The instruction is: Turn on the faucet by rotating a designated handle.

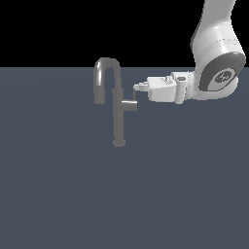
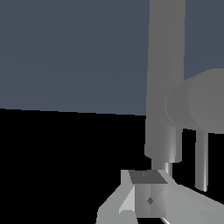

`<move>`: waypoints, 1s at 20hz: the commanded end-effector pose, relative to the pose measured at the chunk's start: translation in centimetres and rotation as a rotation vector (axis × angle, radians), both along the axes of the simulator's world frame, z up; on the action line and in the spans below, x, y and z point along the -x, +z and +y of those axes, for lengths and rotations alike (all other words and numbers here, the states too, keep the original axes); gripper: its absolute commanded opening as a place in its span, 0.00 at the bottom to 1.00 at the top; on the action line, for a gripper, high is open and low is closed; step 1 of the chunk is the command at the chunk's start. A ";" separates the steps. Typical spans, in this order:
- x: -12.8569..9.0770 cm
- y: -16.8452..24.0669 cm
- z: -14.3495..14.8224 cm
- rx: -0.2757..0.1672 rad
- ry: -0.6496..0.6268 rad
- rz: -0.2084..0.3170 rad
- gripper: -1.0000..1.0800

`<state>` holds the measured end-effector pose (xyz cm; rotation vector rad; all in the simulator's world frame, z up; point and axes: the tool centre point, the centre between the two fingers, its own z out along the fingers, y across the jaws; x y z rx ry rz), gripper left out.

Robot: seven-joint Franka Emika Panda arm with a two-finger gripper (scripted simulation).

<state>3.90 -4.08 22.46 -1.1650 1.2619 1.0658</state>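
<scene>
The grey faucet (image 1: 118,121) stands on the floor in the middle of the exterior view, its gooseneck spout (image 1: 106,65) curving toward that view's left. The handle (image 1: 129,105) is a short stub on the post's right, with a thin lever rod (image 1: 135,94) rising from its end. My gripper (image 1: 138,88) reaches in level from the right. Its fingers look shut on nothing, with the tips right at the rod's upper end. In the wrist view the post (image 2: 166,65), the stub (image 2: 199,100) and the rod (image 2: 201,159) are close ahead of my gripper (image 2: 146,194).
The flat dark blue-grey floor (image 1: 58,194) spreads all around the faucet. My white arm (image 1: 216,53) comes down from the upper right of the exterior view.
</scene>
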 end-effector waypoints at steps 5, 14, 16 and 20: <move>-0.2 -1.4 0.3 -0.044 -0.042 0.037 0.00; -0.2 -1.3 0.4 -0.041 -0.038 0.033 0.00; -0.2 -1.2 0.4 -0.041 -0.038 0.033 0.00; 0.9 -0.7 0.6 -0.041 -0.038 0.033 0.00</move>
